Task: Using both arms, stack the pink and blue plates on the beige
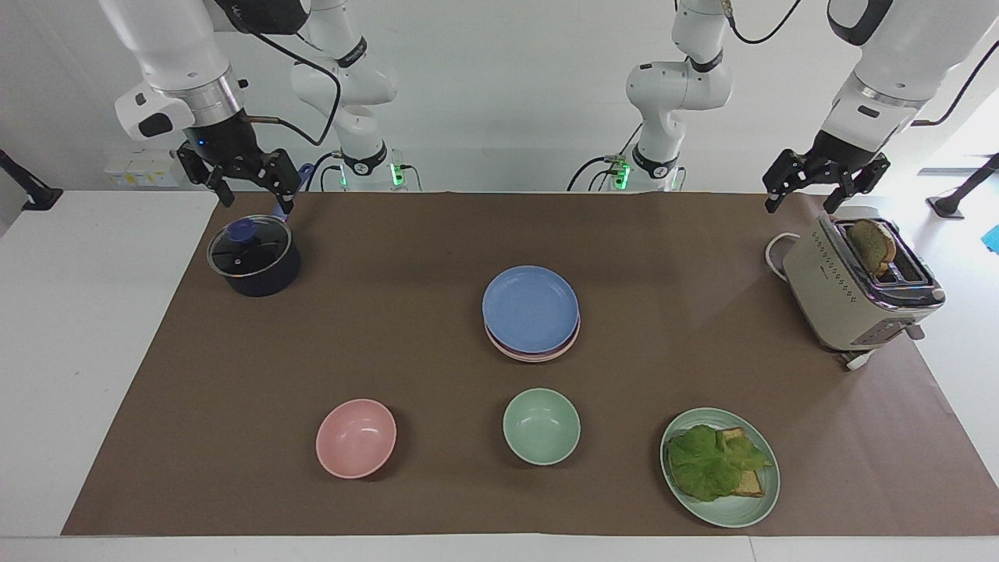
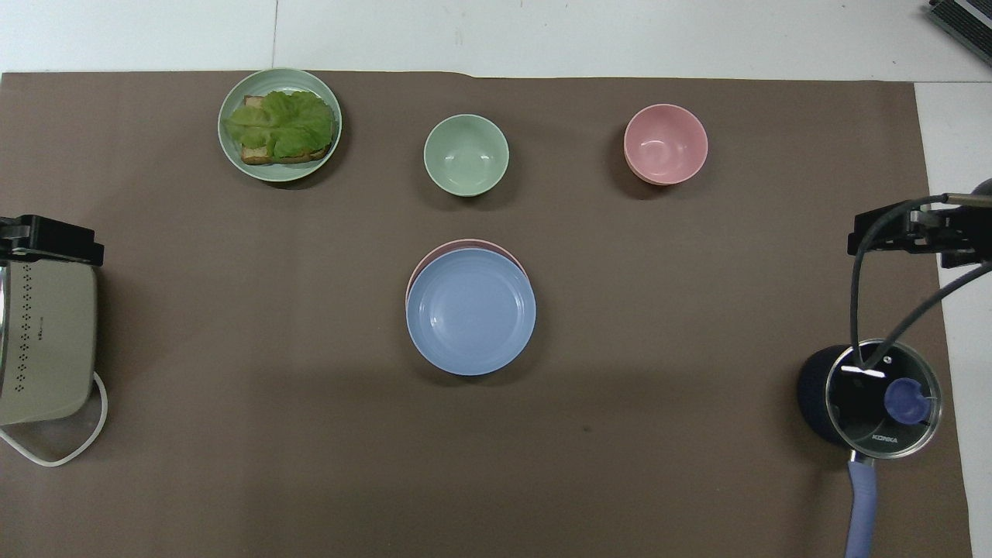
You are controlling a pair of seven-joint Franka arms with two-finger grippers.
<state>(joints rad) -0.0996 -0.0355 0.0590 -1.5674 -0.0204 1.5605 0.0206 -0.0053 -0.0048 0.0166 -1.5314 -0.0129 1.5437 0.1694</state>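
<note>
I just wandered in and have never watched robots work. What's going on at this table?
Nothing is being handled right now. In the middle of the table the blue plate sits on the pink plate, whose rim peeks out beneath; I can't make out a beige plate under them. The right gripper hangs open above the lidded pot, and the left gripper hangs open by the toaster, both empty.

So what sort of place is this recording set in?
Probably a robotics lab staged as a kitchen: two white arms mounted at a table with a brown mat, plus a toaster, a lidded pot and stacked plates.
</note>
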